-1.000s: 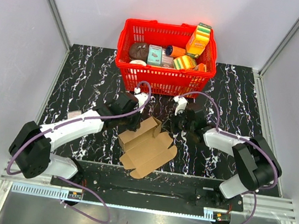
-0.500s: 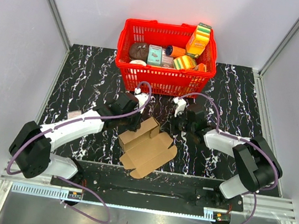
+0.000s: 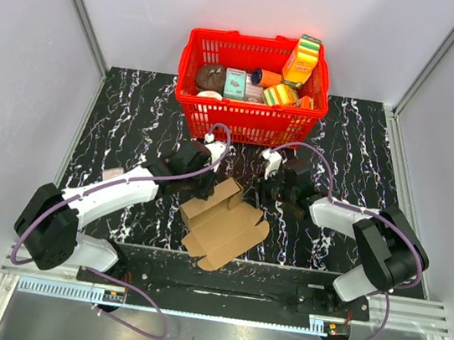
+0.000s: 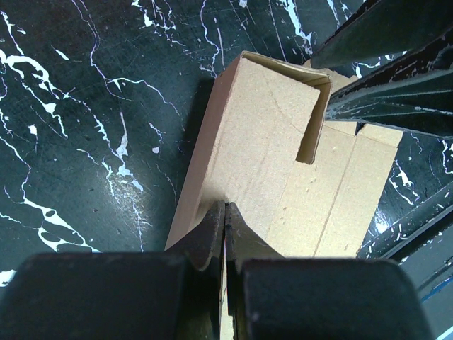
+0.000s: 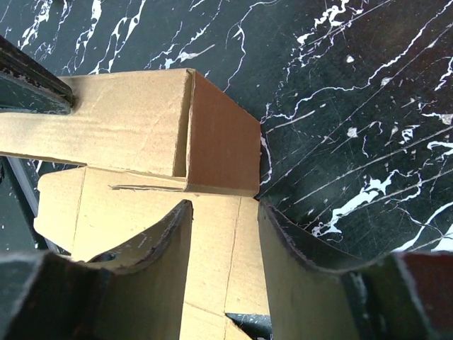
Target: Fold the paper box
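Hold paper box [image 4: 269,142] wall down firmly with shut left fingers [image 4: 209,237]; lower parted, empty right fingers [image 5: 159,255] beside its raised end onto flap, creasing squarely.

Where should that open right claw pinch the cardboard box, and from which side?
Probably the raised end wall of the box, coming straight down with the right gripper: it is thin sheet standing on edge, so a finger fits each side. The flat flaps lie against the table. The left gripper presses on the other end.
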`<move>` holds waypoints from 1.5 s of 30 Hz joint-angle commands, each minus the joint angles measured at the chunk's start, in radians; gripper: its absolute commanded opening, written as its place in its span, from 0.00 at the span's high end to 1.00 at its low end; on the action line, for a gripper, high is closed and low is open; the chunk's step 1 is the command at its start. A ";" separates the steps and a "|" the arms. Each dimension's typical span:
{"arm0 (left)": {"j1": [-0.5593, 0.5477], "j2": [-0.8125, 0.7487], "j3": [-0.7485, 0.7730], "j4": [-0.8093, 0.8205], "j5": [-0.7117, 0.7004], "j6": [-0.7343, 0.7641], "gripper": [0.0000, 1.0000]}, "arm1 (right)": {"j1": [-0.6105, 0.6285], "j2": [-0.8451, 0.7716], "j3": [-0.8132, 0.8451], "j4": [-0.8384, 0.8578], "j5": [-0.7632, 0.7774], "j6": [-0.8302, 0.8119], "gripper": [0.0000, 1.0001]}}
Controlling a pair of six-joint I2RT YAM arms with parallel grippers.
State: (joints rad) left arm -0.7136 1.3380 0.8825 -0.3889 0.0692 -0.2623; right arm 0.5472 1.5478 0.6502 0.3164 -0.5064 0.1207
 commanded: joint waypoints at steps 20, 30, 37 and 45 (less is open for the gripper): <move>-0.004 0.020 0.022 -0.005 0.021 -0.014 1.00 | -0.004 0.070 0.022 0.121 -0.076 -0.079 0.38; -0.004 0.033 0.029 -0.005 0.035 -0.017 1.00 | -0.004 0.127 0.020 0.211 -0.098 -0.072 0.37; -0.004 0.036 0.050 -0.018 0.032 -0.020 1.00 | -0.003 0.143 0.008 0.276 -0.112 -0.043 0.38; -0.004 0.030 0.067 -0.025 0.032 -0.023 0.94 | -0.003 0.149 0.008 0.305 -0.121 -0.027 0.38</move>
State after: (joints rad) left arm -0.7136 1.3636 0.9150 -0.4023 0.0834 -0.2714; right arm 0.5472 1.6867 0.6502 0.5461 -0.5972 0.0818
